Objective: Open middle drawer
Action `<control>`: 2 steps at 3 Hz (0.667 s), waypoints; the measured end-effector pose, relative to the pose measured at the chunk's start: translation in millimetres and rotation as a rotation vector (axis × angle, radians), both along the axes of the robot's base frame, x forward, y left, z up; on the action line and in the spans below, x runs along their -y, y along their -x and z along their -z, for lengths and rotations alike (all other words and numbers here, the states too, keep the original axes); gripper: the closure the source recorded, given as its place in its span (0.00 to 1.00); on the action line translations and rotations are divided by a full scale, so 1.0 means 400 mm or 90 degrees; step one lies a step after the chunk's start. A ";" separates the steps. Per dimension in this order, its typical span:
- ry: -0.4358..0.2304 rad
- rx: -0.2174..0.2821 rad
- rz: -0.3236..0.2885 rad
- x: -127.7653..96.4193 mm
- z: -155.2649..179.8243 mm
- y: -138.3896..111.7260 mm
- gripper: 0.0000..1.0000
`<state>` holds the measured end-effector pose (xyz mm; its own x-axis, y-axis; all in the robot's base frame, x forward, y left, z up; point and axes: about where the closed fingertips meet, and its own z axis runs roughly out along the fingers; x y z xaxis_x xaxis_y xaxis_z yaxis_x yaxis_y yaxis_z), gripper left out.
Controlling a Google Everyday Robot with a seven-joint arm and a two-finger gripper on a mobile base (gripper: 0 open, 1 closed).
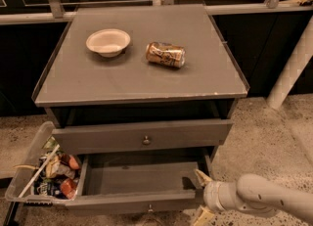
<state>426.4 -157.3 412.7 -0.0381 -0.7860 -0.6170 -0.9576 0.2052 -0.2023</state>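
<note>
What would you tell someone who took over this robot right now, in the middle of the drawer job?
The robot's two-finger gripper is low at the right front corner of the middle drawer, fingers apart. I cannot tell whether they touch it.
The wide grey flat-front middle drawer, with a small round metal knob, is pulled well out.
The grey upper drawer is not pulled out.
Done: the middle drawer is open.
Left: probably just backing the arm away without bumping the drawer.

1 paper bowl (108, 42), 1 can (166, 54) on its side, apart on cabinet top (146, 80); snack-filled bin (29, 171) lower left.
</note>
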 end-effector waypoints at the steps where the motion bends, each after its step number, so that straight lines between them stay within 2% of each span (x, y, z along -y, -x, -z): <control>1: 0.000 0.000 0.000 0.000 0.000 0.000 0.18; 2: 0.000 0.000 0.000 0.000 0.000 0.000 0.41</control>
<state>426.3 -157.2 412.7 -0.0381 -0.7860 -0.6171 -0.9576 0.2052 -0.2022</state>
